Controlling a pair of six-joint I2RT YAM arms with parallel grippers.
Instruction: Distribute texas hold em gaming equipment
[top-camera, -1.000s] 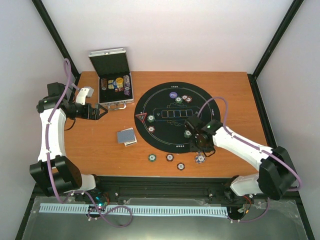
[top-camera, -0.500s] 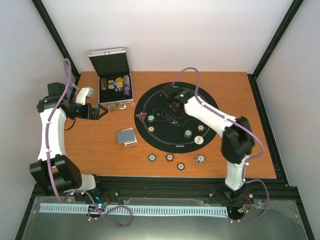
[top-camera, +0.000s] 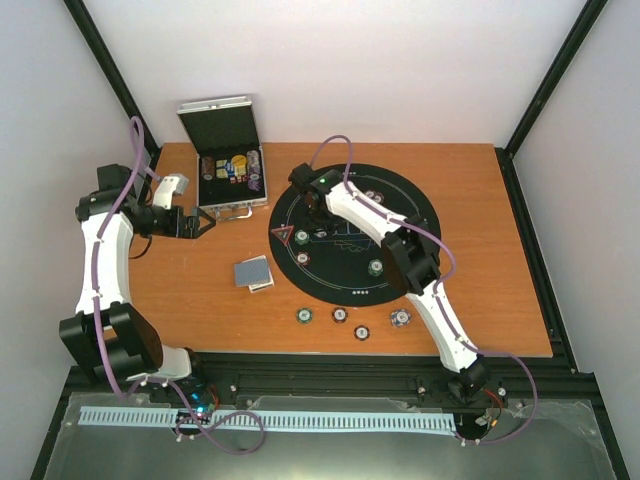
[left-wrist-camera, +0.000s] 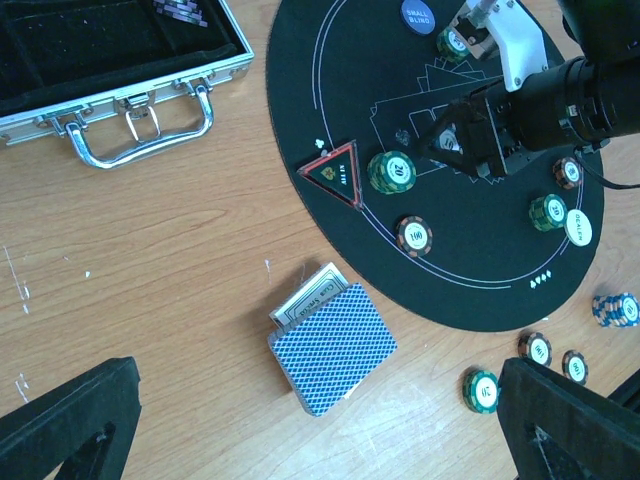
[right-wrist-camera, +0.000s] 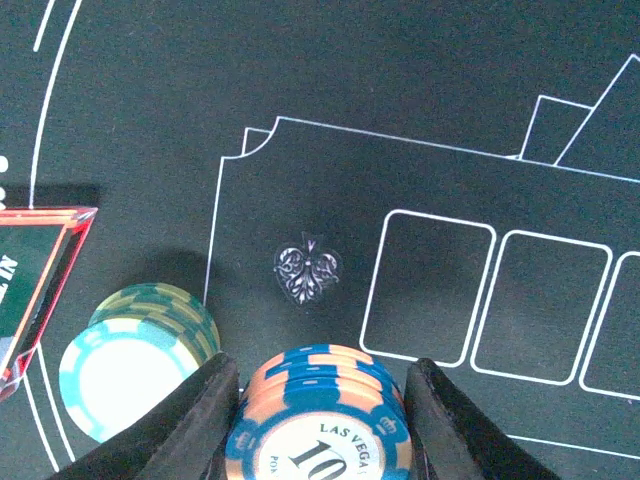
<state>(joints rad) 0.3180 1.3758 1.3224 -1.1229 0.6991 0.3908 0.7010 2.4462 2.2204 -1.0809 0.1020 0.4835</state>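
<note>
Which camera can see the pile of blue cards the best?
The left wrist view: the card pile is big there, its blue patterned back clear. The top view shows the card pile only small. The right wrist view doesn't show it.

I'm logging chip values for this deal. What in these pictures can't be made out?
Right wrist view: the lower rim of the orange-and-blue chip stack in the right gripper is cut off by the bottom edge.
Right wrist view: the red triangle marker is cut by the left edge.
Top view: the chips on the wood are too small to read.
Left wrist view: the silver case has compartments running off the top edge.
</note>
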